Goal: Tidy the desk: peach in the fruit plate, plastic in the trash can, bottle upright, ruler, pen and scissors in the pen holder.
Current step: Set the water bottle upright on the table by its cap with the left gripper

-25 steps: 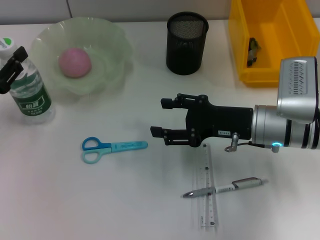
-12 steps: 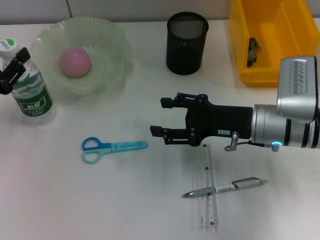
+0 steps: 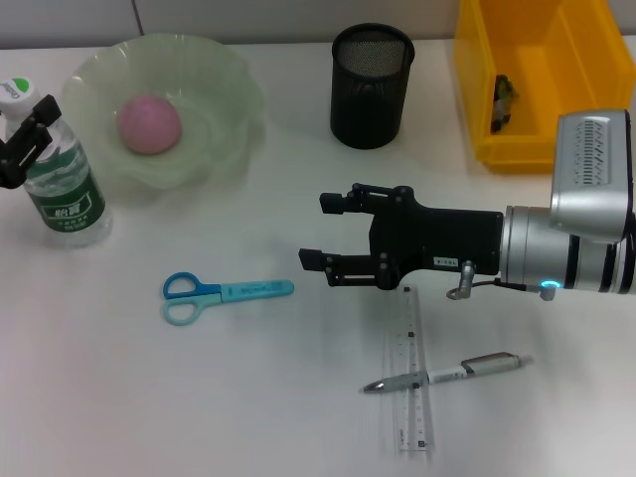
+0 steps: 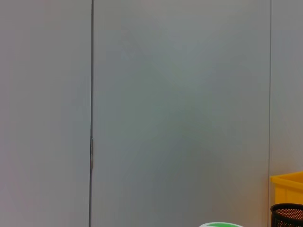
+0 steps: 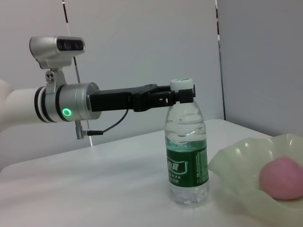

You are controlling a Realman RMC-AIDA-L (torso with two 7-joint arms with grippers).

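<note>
The bottle (image 3: 62,184) with a green label stands upright at the table's left, also seen in the right wrist view (image 5: 187,156). My left gripper (image 3: 30,134) (image 5: 182,96) is shut on its neck just under the cap. A pink peach (image 3: 149,124) lies in the pale green fruit plate (image 3: 224,89). Blue scissors (image 3: 227,295) lie mid-table. The clear ruler (image 3: 412,388) lies under the pen (image 3: 447,374) at the front. My right gripper (image 3: 313,233) hovers open between the scissors and the ruler, holding nothing. The black mesh pen holder (image 3: 371,84) stands at the back.
A yellow bin (image 3: 542,144) at the back right holds a small dark piece of plastic (image 3: 504,99). The left wrist view shows mostly wall, with the bottle cap (image 4: 220,224) and pen holder rim (image 4: 288,213) at its lower edge.
The left gripper has stayed in place on the bottle. The right arm has not moved.
</note>
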